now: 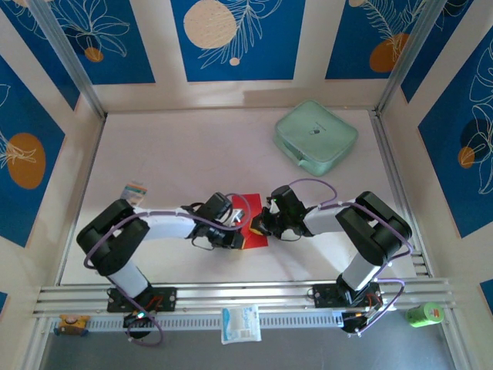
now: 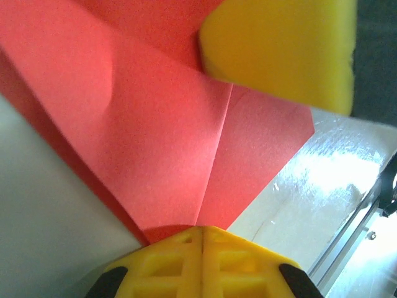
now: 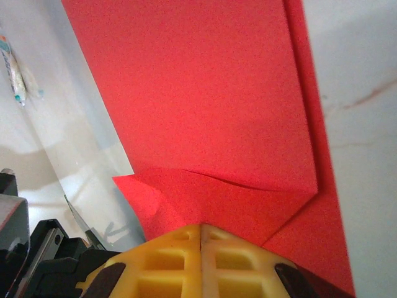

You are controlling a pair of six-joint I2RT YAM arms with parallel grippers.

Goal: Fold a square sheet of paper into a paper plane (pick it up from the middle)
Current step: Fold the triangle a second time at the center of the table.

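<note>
The red paper [image 1: 252,225] lies on the surface [image 1: 192,154] near its front edge, between the two pincers. From above, the wrists cover much of it. The left pincer [image 1: 239,233] reaches it from the left and the right pincer [image 1: 262,226] from the right. Their tips are too small and crowded there to make out.

In the left wrist view, the left pincer [image 2: 201,239] has its yellow fingers pressed together, the seam shut, with the tips at a pointed corner of the paper [image 2: 180,136]. A crease runs up the sheet from that point. Whether a layer is pinched or only pressed down cannot be told. One of the right pincer's fingers [image 2: 279,49] sits over the far part, cut off by the frame.

In the right wrist view, the right pincer [image 3: 200,234] is likewise shut, tips on the paper [image 3: 198,93] beside a folded flap. The sheet runs out of frame at the top. A blurred packet [image 3: 15,74] lies at the left edge.

The mint case [image 1: 316,137] sits well apart at the back right.
</note>
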